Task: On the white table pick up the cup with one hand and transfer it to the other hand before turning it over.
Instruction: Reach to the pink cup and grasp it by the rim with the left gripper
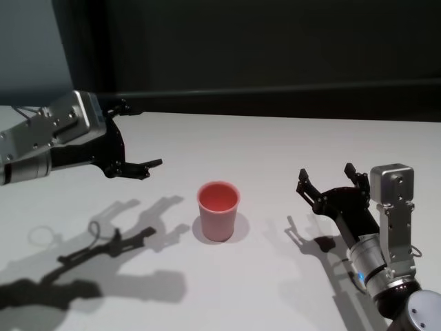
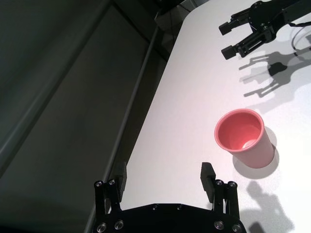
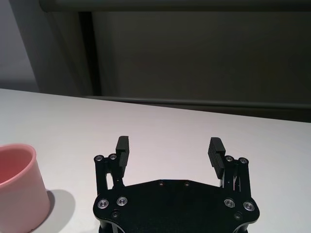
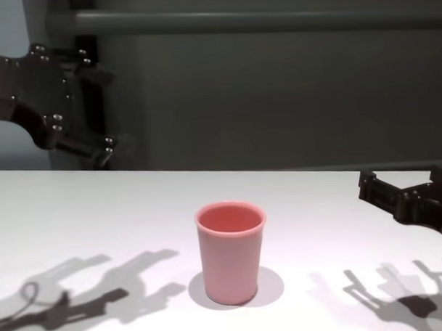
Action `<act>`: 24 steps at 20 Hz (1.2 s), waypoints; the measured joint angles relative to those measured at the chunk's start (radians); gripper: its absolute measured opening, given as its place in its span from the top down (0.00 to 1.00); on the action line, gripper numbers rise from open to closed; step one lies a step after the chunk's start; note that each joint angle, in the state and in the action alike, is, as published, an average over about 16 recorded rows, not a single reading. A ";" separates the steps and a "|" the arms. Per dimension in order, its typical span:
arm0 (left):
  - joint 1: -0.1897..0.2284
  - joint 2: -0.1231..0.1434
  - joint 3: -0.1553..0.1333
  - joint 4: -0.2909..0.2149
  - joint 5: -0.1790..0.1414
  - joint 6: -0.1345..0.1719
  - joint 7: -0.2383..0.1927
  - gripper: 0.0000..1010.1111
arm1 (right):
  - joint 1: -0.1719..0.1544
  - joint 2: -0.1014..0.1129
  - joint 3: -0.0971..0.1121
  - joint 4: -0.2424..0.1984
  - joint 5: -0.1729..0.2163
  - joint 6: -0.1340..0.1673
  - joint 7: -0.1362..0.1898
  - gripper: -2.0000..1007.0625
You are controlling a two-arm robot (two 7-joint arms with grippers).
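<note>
The pink cup (image 1: 218, 210) stands upright, mouth up and empty, in the middle of the white table (image 1: 275, 141). My left gripper (image 1: 134, 138) hovers above the table to the cup's left, open, with nothing between its fingers. The left wrist view shows its fingertips (image 2: 121, 171) apart and the cup (image 2: 245, 138) off to one side beyond them. My right gripper (image 1: 326, 174) is low over the table to the cup's right, open and empty. Its own wrist view shows the fingers (image 3: 215, 145) spread, with the cup (image 3: 17, 187) beside them. From the chest, the cup (image 4: 230, 252) stands between the two grippers, touching neither.
A dark wall and rail run behind the table's far edge (image 1: 275, 114). Shadows of both arms fall on the tabletop around the cup. Nothing else stands on the table (image 4: 338, 205).
</note>
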 joint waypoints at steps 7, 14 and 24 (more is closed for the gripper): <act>-0.162 0.042 0.128 0.047 0.092 -0.092 -0.146 0.01 | 0.000 0.000 0.000 0.000 0.000 0.000 0.000 0.01; -0.294 0.036 0.234 0.095 0.161 -0.182 -0.258 0.01 | 0.000 0.000 0.000 0.000 0.000 0.000 0.000 0.01; -0.405 -0.009 0.335 0.135 0.185 -0.256 -0.372 0.01 | 0.000 0.000 0.000 0.000 0.000 0.000 0.000 0.01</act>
